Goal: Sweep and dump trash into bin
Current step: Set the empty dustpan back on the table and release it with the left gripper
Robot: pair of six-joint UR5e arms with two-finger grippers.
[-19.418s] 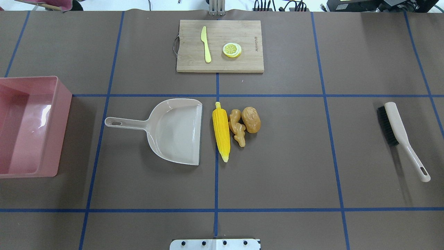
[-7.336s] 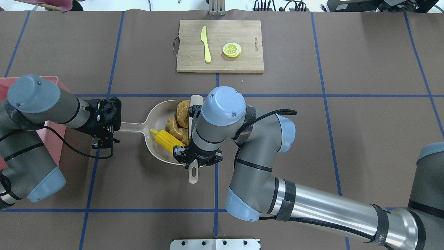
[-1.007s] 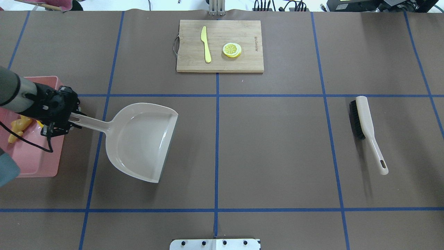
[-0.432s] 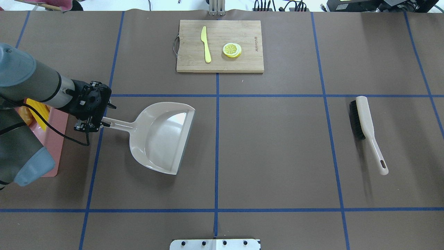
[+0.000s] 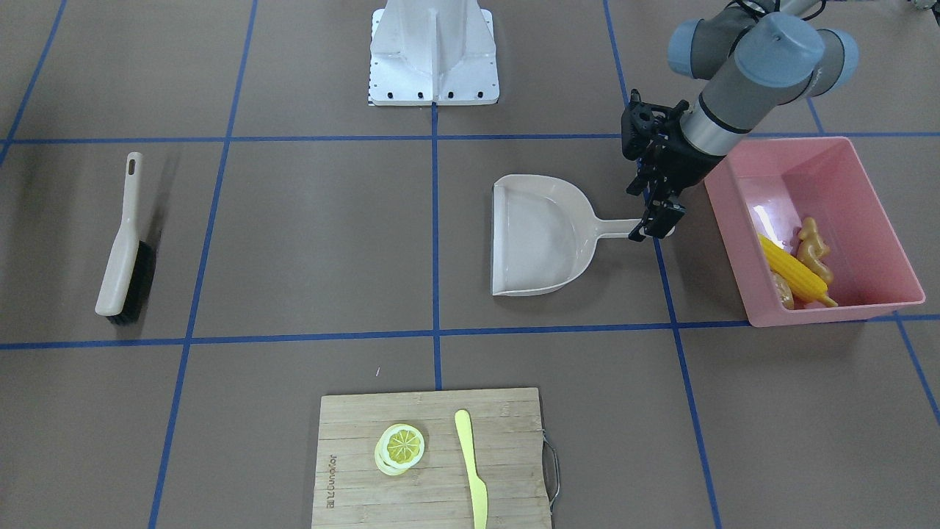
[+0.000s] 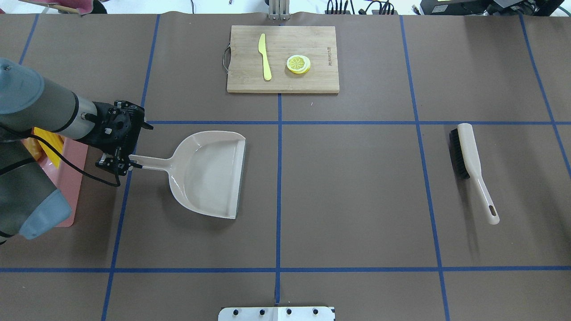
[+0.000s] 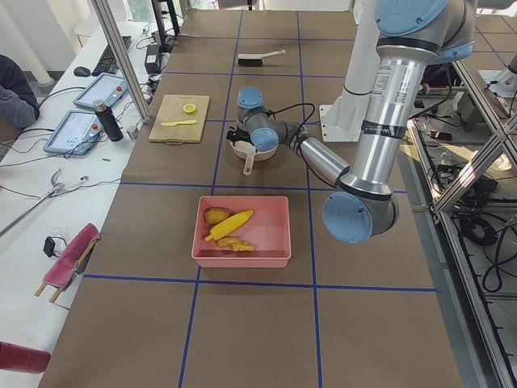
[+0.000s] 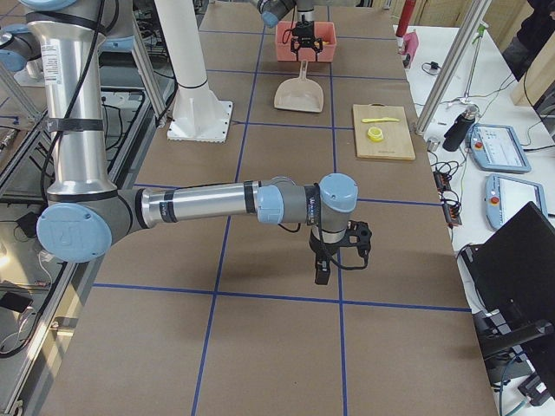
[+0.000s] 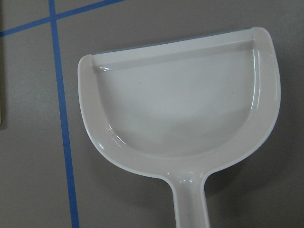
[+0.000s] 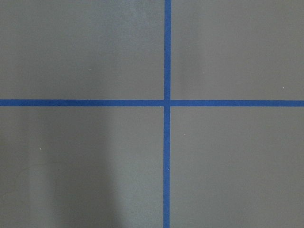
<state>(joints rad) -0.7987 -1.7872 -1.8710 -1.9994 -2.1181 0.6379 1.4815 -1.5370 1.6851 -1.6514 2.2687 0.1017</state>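
Black left hand (image 6: 119,163) above dustpan handle (image 6: 154,162)

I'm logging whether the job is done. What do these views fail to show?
Overhead view: the left arm covers most of the bin; only a strip of corn shows.
Front-facing view: corn half hides the potato lump.
Left hand: it covers the dustpan handle's end; grip unclear.
Right hand: exterior right view only; open or shut unclear.
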